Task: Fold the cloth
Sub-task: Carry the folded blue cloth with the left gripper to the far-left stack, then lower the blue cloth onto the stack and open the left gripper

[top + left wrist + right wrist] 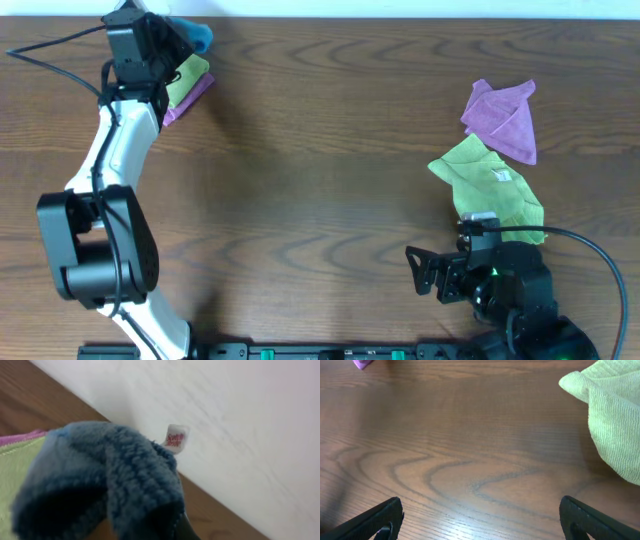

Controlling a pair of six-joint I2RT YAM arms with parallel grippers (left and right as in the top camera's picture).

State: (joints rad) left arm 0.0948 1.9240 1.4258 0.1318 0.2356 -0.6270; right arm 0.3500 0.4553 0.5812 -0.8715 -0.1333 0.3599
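The sky-blue cloth [197,36] is bunched up at the far left corner of the table, by the wall. In the left wrist view the cloth [105,480] fills the lower left as a rolled wad, with its white tag [176,438] sticking up. My left gripper [168,42] is shut on this wad; only one dark fingertip shows under it. My right gripper [427,272] is open and empty, high over bare wood near the front right, and its fingers [482,520] are spread wide.
A lime-green cloth [186,80] on a purple cloth [192,101] lies just under the left gripper. Another purple cloth [503,118] and lime-green cloth [490,182] lie at the right, the green one [615,420] close beside my right gripper. The white wall runs along the far edge.
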